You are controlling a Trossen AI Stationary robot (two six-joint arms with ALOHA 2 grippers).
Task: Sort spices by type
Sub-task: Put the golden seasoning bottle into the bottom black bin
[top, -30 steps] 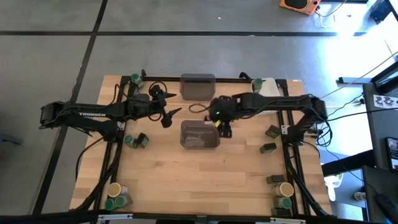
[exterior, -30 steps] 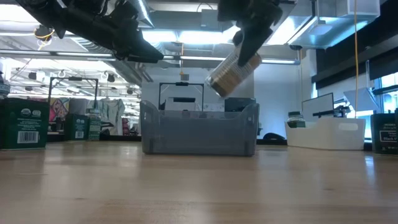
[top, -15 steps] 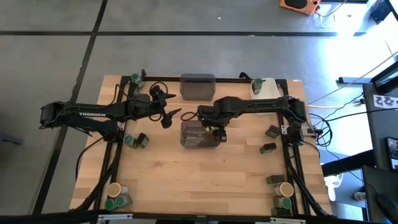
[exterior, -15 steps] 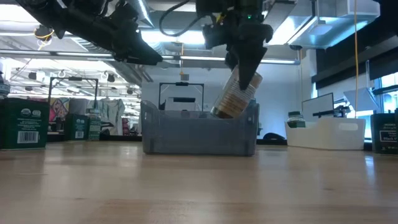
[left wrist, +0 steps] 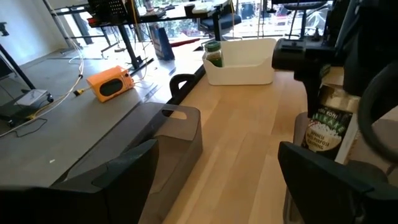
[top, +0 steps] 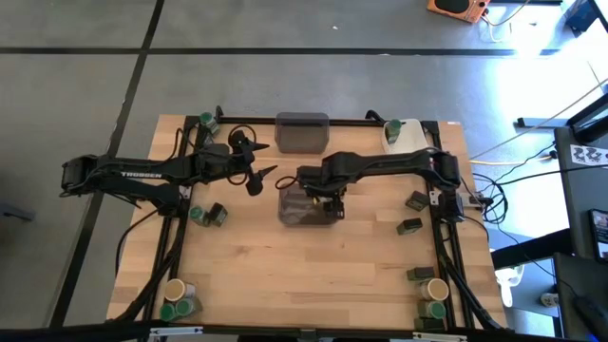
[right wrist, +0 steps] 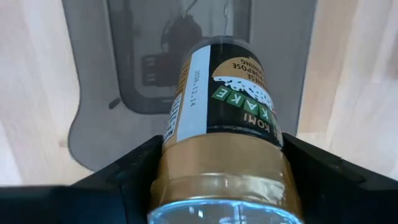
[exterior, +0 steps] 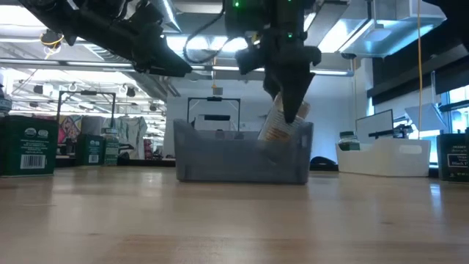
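My right gripper (top: 324,197) points down over the middle grey bin (top: 293,213) and is shut on a tan-lidded spice jar (right wrist: 225,93). In the low view the jar (exterior: 281,125) leans, its lower end below the bin's rim (exterior: 220,134). My left gripper (top: 262,175) hangs open and empty above the table, left of the bin; its wrist view shows the held jar (left wrist: 326,122) ahead. More spices stand on the table: green-lidded jars and dark tins at the left (top: 207,214), right (top: 414,201) and near corners (top: 177,300). My right gripper pinches the jar at its gold lid end (right wrist: 186,167) between the two fingers (right wrist: 127,174), one on each side. The fingers come from above, pointing down. The jar hangs below them, tilted, base down inside the bin; whether it rests on the floor I cannot tell.
A second grey bin (top: 302,131) stands at the far edge. A white tray (top: 410,134) with a green-lidded jar (left wrist: 213,53) is at the far right. Bare wood lies near the front middle (top: 304,275).
My right gripper has come down, tipping until it points straight down. The jar, first held slanted above the bin's right side, now sits lower with its base inside the bin. The bin has shifted slightly to the right.
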